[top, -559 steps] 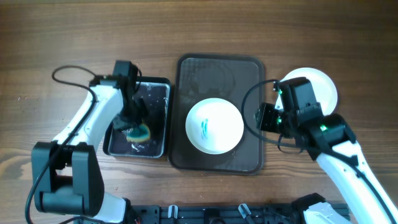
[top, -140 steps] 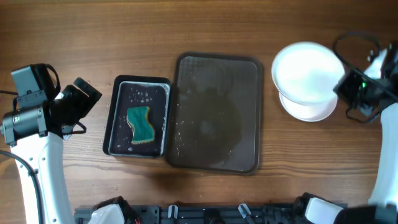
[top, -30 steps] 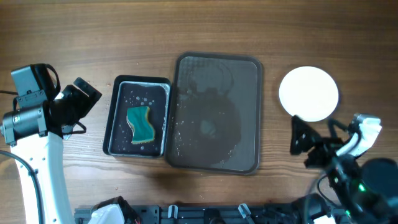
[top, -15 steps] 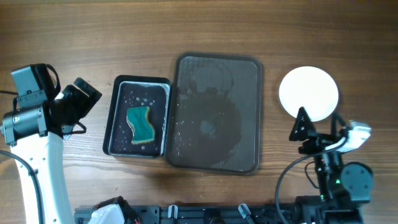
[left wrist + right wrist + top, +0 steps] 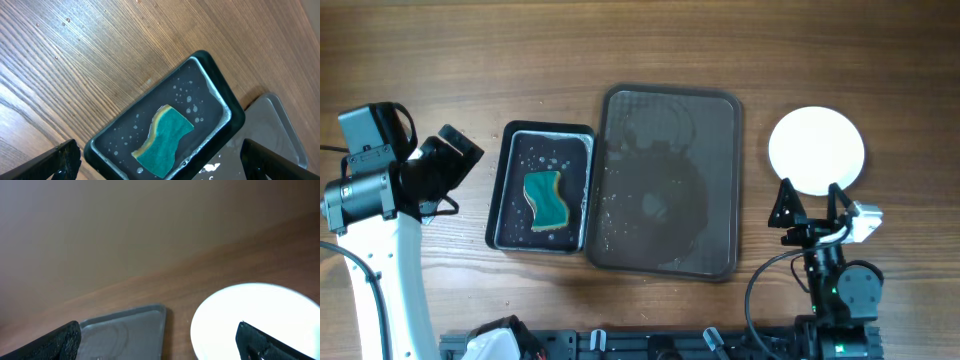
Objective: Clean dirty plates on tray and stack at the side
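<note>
The dark grey tray lies mid-table, wet and with no plate on it; its corner shows in the right wrist view. A clean white plate rests on the wood to the tray's right, also seen in the right wrist view; whether others lie under it I cannot tell. My right gripper hovers open just in front of the plate, holding nothing. My left gripper is open and empty at the far left, looking down on the sponge basin.
A small black basin with soapy water stands left of the tray and holds a teal and yellow sponge, both seen from the left wrist as well, basin and sponge. Bare wood surrounds everything.
My right arm has moved to the right and turned, so its open gripper now points at the plate. The left arm has risen and moved aside, and the plate has gone from the tray; the tray has not moved.
</note>
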### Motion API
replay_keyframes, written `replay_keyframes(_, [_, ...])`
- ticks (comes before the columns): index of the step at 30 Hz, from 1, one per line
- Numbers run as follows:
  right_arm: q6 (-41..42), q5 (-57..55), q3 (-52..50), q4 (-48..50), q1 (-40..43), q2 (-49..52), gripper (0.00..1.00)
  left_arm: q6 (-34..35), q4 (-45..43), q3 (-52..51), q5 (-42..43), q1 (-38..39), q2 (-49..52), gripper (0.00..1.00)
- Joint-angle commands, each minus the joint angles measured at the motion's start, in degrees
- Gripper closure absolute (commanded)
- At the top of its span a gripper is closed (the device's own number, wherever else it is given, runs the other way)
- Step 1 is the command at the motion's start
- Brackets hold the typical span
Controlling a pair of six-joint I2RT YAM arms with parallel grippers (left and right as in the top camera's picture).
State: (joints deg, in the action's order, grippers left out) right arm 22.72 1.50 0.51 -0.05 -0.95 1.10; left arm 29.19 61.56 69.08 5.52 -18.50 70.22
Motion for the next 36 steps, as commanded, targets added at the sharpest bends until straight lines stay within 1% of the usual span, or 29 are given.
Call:
replay_keyframes(1, [3.04,0.50,-0.22,0.35,0.22,-0.94,0.00,-0.28,0.02,0.59,0.66,-0.37,-0.46,0.00])
replay_keyframes(21, [2.97,0.50,-0.22,0.33,0.24,-0.83,0.00,-0.28,-0.04,0.57,0.66,-0.52,-0.48,0.00])
replay_keyframes(24, [2.97,0.50,-0.22,0.33,0.24,-0.83,0.00,-0.28,-0.24,-0.90,0.66,-0.22,-1.16,0.00])
replay_keyframes(27, [2.97,0.50,-0.22,0.33,0.22,-0.83,0.00,-0.28,-0.24,-5.14,0.63,1.84,-5.81,0.00])
replay_keyframes(30, [2.95,0.50,-0.22,0.33,0.24,-0.83,0.00,-0.42,-0.24,-10.91,0.07,6.08,-12.87,0.00])
replay_keyframes(32, [2.95,0.50,-0.22,0.33,0.24,-0.83,0.00,-0.48,-1.36,-14.67,-4.66,9.03,-18.32,0.00])
replay_keyframes(34, [2.97,0.50,-0.22,0.33,0.24,-0.83,0.00,-0.48,-6.78,-18.29,-4.92,11.47,-23.43,0.00])
replay_keyframes(36, [2.99,0.50,-0.22,0.33,0.22,-0.83,0.00,-0.52,-15.50,-22.56,-4.92,13.70,-28.50,0.00])
